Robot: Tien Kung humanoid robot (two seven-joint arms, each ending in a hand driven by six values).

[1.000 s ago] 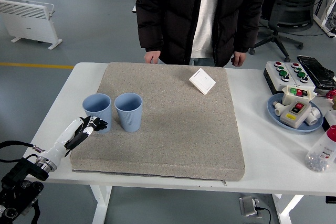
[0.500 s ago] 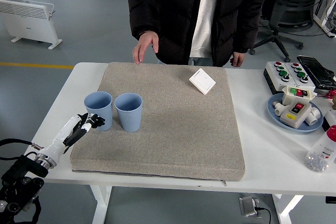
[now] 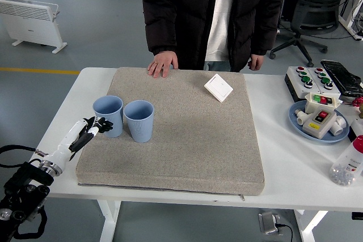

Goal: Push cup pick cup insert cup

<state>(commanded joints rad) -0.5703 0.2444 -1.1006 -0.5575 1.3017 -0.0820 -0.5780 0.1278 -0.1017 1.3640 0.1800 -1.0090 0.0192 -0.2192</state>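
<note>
Here two upright blue cups (image 3: pixel 123 118) stand empty; left hand (image 3: pixel 95 125) touches one.

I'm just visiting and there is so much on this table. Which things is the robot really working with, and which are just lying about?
Part of the job:
- left pale blue ribbed cup
- right pale blue ribbed cup
- robot's left hand, beside the left cup

Just lying about:
- grey foam mat
- white square switch plate
- blue plate of button boxes
- person's hand on the mat's far edge
</note>
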